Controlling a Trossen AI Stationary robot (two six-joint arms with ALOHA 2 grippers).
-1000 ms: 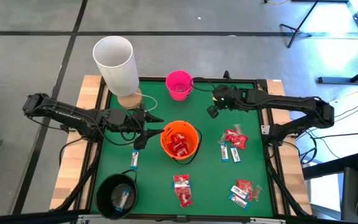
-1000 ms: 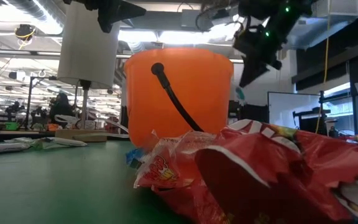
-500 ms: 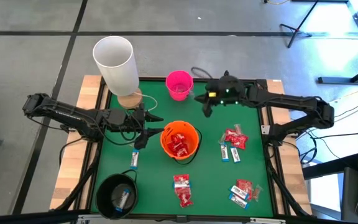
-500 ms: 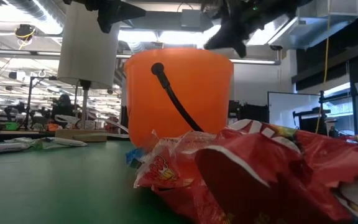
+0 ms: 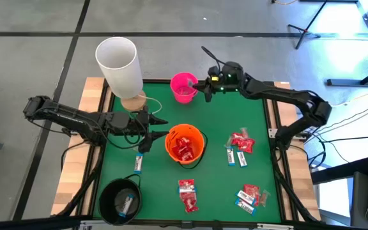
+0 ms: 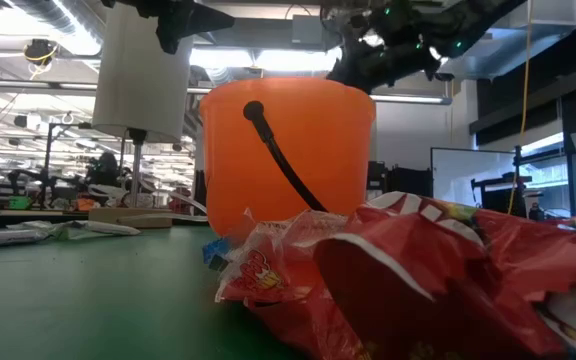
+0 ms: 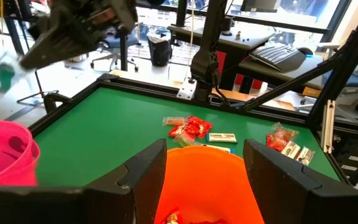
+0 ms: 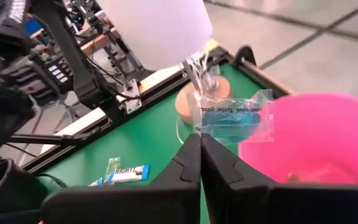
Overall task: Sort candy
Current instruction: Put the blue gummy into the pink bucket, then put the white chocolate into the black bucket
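My right gripper (image 5: 201, 85) is raised at the pink bucket (image 5: 184, 87), near the table's far edge, and is shut on a clear-wrapped sweet with a blue-green middle (image 8: 234, 117). The sweet sits by the pink bucket's rim (image 8: 253, 146). My left gripper (image 5: 156, 128) is open, its fingers beside the orange bucket's left rim without touching it. Red packets lie in the orange bucket (image 5: 184, 146). More red packets and white-and-blue bars lie on the green mat (image 5: 240, 143), (image 5: 186, 194), (image 5: 250, 197), and a lone bar (image 5: 138, 164). My right gripper pinches the clear wrapper by its edge (image 8: 197, 129) between the tips of both fingers (image 8: 185, 163). It reaches in from the table's right side. The sweet is lifted clear and stands out past the fingertips, next to the pink bucket's rim.
A tall white cylinder (image 5: 119, 62) on a round wooden base stands at the far left corner. A black bucket (image 5: 121, 202) with a bar inside sits at the near left. Red packets fill the low view's foreground (image 6: 418, 285). Bare mat lies between the orange bucket and the far edge.
My right gripper has swung from the mat's far right part toward the far left, rising, and now is at the pink bucket with the sweet still in its fingers. My left arm has kept still.
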